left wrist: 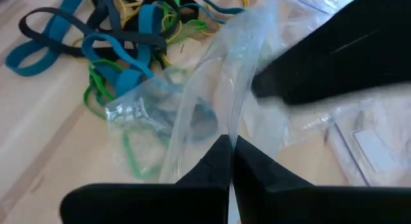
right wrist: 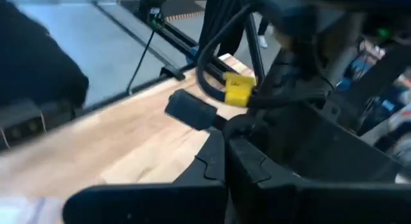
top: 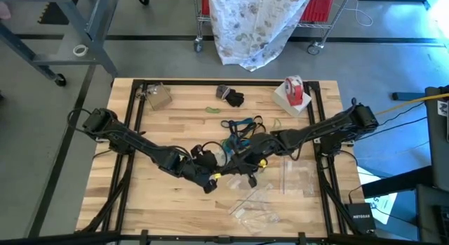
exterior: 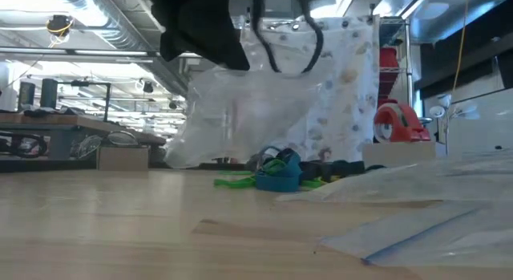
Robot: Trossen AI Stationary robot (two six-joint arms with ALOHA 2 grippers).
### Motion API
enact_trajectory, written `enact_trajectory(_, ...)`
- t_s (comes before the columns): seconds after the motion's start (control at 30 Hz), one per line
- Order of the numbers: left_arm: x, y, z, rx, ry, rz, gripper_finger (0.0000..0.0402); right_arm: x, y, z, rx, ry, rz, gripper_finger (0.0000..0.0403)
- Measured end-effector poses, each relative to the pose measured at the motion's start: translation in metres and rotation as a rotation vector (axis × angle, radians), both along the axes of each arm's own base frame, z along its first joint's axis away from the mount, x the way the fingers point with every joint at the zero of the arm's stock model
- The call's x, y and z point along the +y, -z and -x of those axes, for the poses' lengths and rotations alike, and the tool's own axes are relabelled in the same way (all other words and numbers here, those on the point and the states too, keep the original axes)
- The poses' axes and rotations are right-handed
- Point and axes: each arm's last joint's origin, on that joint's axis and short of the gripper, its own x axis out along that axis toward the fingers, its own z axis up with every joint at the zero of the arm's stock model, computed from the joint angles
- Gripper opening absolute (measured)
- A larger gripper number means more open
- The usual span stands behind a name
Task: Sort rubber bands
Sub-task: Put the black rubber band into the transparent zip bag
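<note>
Item: clear floppy plastic bag (left wrist: 212, 89), pinched in closed left gripper (left wrist: 230, 147); right gripper (right wrist: 225, 144) closed, seemingly empty. Beyond: tangled teal, green, black rubber bands (left wrist: 122, 44) heaped mid-table. Sorting judged barely begun; most remained unbagged.

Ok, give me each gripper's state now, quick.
Left gripper: jaws closed on the edge of a clear plastic bag.
Right gripper: jaws closed; nothing visibly held.

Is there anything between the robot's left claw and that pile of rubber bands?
Yes. The left gripper is shut on a clear plastic bag, which hangs between it and the rubber bands on the table. The right gripper is close beside it.
</note>
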Motion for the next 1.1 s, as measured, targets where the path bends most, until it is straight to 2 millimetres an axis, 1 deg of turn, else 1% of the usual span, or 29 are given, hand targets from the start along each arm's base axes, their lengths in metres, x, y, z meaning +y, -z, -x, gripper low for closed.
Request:
enact_trajectory(0.13, -0.001, 0.000, -0.001, -0.003, 0.012, 0.007, 0.0000, 0.001, 0.009, -0.003, -0.021, -0.046, 0.126, 0.0001)
enact_trajectory(0.27, -0.003, -0.002, -0.003, -0.018, 0.048, 0.035, 0.0000, 0.000, 0.010, -0.003, -0.045, -0.056, 0.189, 0.0001)
enact_trajectory(0.43, -0.005, -0.003, -0.002, -0.023, 0.050, 0.045, 0.0000, -0.002, 0.021, 0.002, 0.078, -0.048, 0.229, 0.0001)
enact_trajectory(0.57, -0.005, -0.003, -0.002, -0.025, 0.039, 0.056, 0.0000, -0.004, 0.033, 0.006, 0.189, -0.007, 0.269, 0.0001)
enact_trajectory(0.7, -0.004, -0.003, -0.002, -0.032, 0.018, 0.066, 0.0000, -0.004, 0.043, 0.005, 0.267, 0.020, 0.238, 0.0001)
enact_trajectory(0.8, -0.002, -0.002, -0.002, -0.052, -0.062, 0.080, 0.0000, -0.003, 0.055, 0.003, 0.344, 0.053, 0.196, 0.0001)
enact_trajectory(0.87, -0.002, -0.003, -0.003, -0.069, -0.081, 0.080, 0.0000, -0.003, 0.063, 0.001, 0.396, 0.088, 0.161, 0.0001)
enact_trajectory(0.97, -0.002, -0.004, -0.004, -0.087, -0.087, 0.082, 0.0000, -0.004, 0.074, -0.003, 0.446, 0.197, 0.104, 0.0001)
enact_trajectory(1.1, -0.003, -0.005, -0.005, -0.102, -0.083, 0.087, 0.0000, -0.006, 0.075, -0.008, 0.453, 0.375, 0.021, 0.0001)
